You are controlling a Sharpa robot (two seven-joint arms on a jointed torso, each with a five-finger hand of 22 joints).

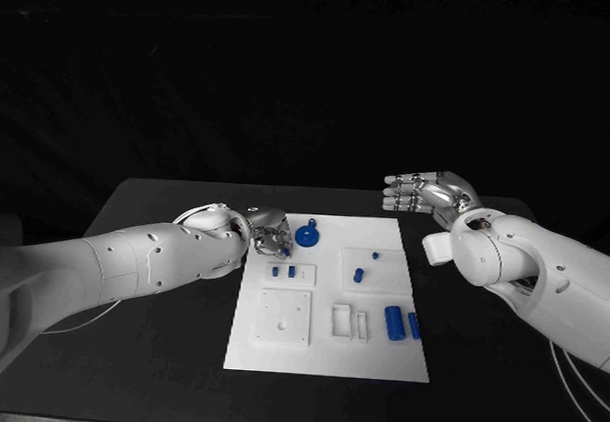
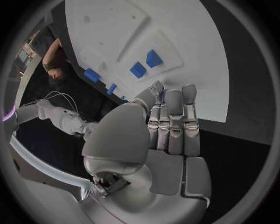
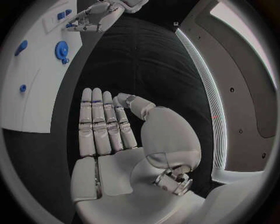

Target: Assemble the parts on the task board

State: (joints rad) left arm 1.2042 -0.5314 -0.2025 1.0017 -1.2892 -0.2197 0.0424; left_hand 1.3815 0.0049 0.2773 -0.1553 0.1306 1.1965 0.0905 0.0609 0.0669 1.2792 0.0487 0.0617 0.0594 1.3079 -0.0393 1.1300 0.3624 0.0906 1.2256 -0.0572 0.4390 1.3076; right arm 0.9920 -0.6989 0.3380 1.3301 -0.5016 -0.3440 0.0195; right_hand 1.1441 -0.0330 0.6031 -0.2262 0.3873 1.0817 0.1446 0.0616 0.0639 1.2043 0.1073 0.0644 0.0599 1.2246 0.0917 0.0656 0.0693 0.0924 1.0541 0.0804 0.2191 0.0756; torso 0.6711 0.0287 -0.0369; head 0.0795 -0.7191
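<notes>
Left hand (image 1: 266, 230) sits over the far left corner of the white task board (image 1: 380, 360), fingers curled down close together; can't tell if it pinches anything. Right hand (image 1: 425, 191) hovers off the board over the black worktop (image 1: 144, 355) at far right, fingers straight, side by side, holding nothing. Blue parts on board: round disc (image 1: 308, 236) just beside left hand, two small blocks (image 1: 285, 269) nearby, cylinder (image 1: 394, 323) near right edge.
</notes>
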